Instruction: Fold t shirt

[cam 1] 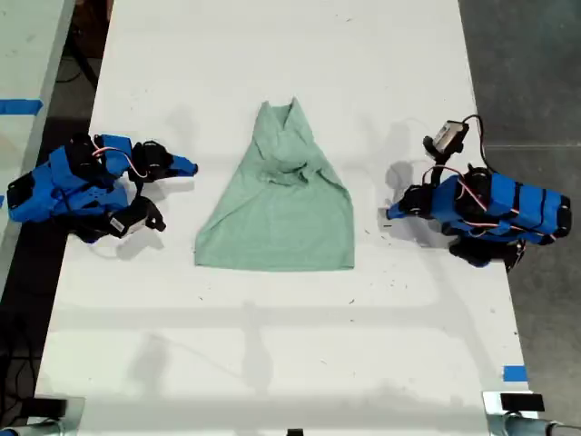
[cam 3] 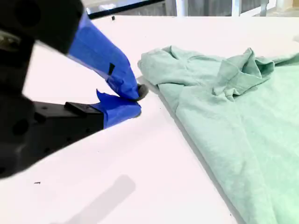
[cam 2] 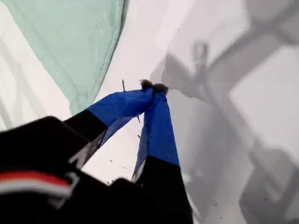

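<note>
The pale mint-green t shirt (cam 1: pixel 281 213) lies on the white table (cam 1: pixel 272 363), between the two blue arms. Its hem is spread wide toward the exterior view's bottom, and its upper part is bunched into a narrow point. My first gripper (cam 1: pixel 392 213) (cam 2: pixel 153 86) is shut on nothing, low over the table a little to the exterior view's right of the t shirt (cam 2: pixel 74 42), with a hem corner close by. On the exterior view's left, my second gripper (cam 1: pixel 188 167) (cam 3: pixel 136 98) is also shut and empty, just short of the slanted edge of the t shirt (cam 3: pixel 233 107).
Dark floor (cam 1: pixel 536 82) runs beyond the table edge at the exterior view's right. At the exterior view's left a gap separates a second pale surface (cam 1: pixel 27 54). Blue tape (cam 1: pixel 515 373) marks the lower right corner in the exterior view. Bare tabletop spreads above and below the shirt.
</note>
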